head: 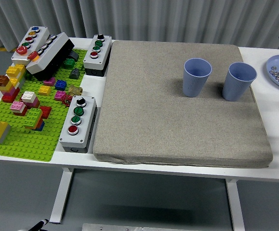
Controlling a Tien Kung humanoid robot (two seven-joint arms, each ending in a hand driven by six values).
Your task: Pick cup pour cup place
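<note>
Far left, at about 9 o'clock, a green baseplate lies flat on the white worktop, w/ lots of small toy bricks stuck on it in red, yellow, pink & blue. At 10 to 11 o'clock sit grey button boxes: two long ones leaning on each other at the back, one more by the mat's far corner, & one near the front edge, touching the baseplate's right side. None of this looks like part of the job; it's just parked to the side.

The middle is a big grey mat. Prob. it's there so cups don't slide & spills soak in.

At about 1 o'clock on the mat stand two blue cups, both upright, mouths up. The left cup & the right cup are near each other but not touching. That gap looks handy: room for fingers to go round one w/o bumping the other. Can't tell if there's anything inside either cup.

At 3 o'clock, a blue plate is cut off by the edge, w/ small bits on it & something orange.

My right hand just shows at the far right edge, by the plate, but whether it's open or closed, can't say; same goes for my left hand. No person in view. Job looks not yet started: first step is prob. reaching in for one cup, slow, so the other stays up.
</note>
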